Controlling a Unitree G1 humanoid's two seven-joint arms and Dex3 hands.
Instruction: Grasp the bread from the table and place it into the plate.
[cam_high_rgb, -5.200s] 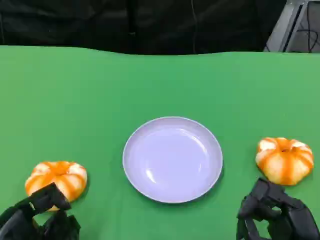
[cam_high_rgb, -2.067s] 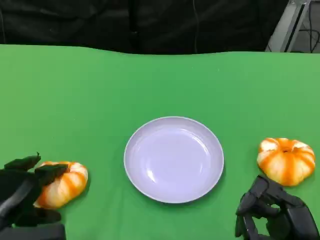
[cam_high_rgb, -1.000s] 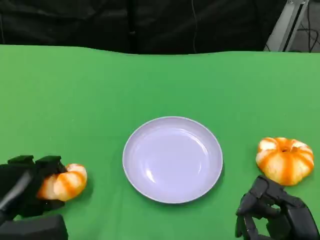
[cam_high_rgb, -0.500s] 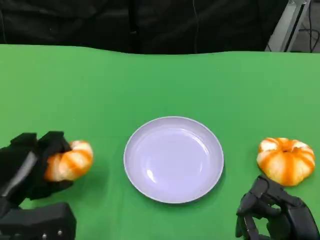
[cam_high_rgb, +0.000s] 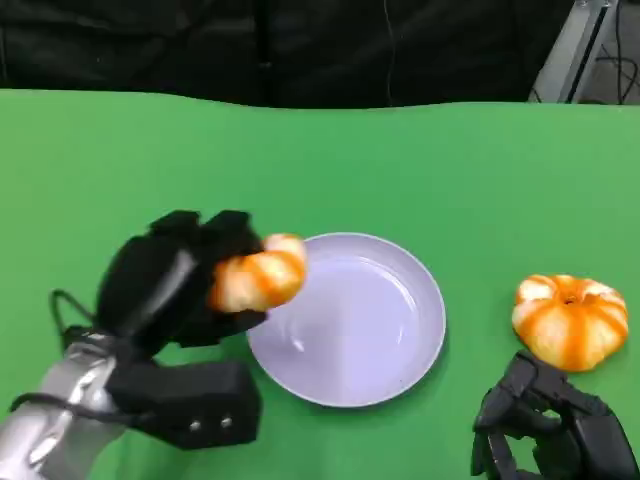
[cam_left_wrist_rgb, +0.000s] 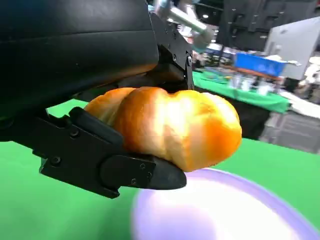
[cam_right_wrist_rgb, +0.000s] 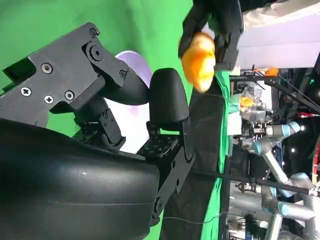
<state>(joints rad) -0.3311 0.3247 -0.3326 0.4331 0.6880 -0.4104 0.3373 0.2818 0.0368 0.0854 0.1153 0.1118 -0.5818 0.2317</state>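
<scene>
Orange-striped bread (cam_high_rgb: 258, 280) sits gripped in the closed left hand (cam_high_rgb: 185, 280), raised over the left rim of the plate (cam_high_rgb: 400, 345).

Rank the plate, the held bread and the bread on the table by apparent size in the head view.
1. Plate, clearly the largest.
2. Bread on the table.
3. Held bread looks smaller, but the left robot hand covers part of it, so that order is unsure.

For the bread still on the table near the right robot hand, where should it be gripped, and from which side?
Likely across its rounded sides, coming from above. The bread on the table sits flat, dome up, a low lobed round with free cloth all round it, so fingers could close on opposite sides. The right robot hand rests just on the robot's side of it, so the reach looks short.
</scene>
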